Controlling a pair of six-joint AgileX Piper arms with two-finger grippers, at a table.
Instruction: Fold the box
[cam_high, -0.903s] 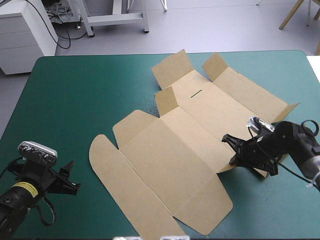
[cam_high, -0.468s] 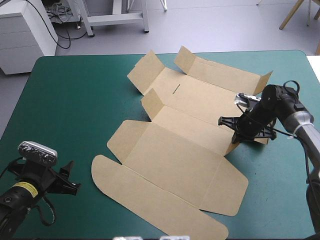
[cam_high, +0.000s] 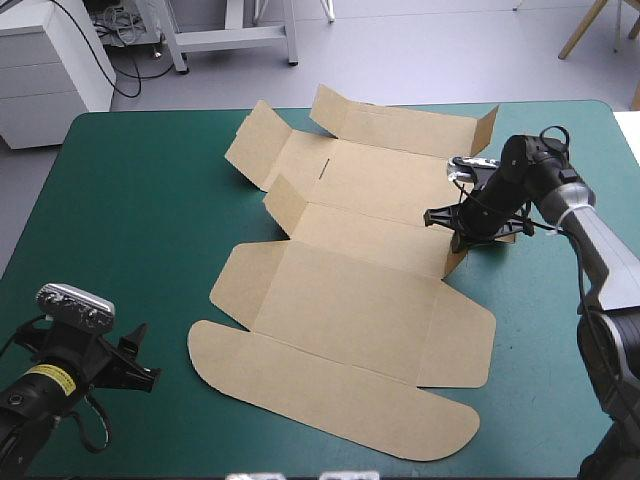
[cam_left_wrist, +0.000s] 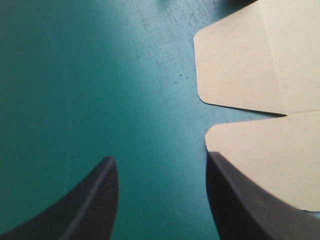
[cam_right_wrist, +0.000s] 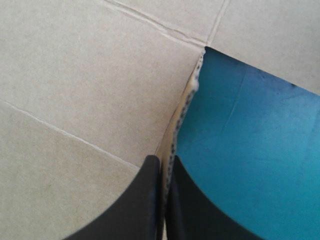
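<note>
Cardboard, the box (cam_high: 350, 300), a cut sheet of brown board, lies spread over the middle of the teal-green table cover (cam_high: 130, 220), mostly flat, far flaps tilted up. The right gripper (cam_high: 452, 228) has its black fins pinched all but closed on a raised flap at the sheet's right edge. The left gripper (cam_high: 145, 357) hovers by a rounded near flap, its 2 fingers apart, empty. The board looks light and stiff, bending only at creases — best gripped at a flap edge.

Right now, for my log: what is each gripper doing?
Left gripper: open, holding nothing.
Right gripper: shut on the box.
</note>
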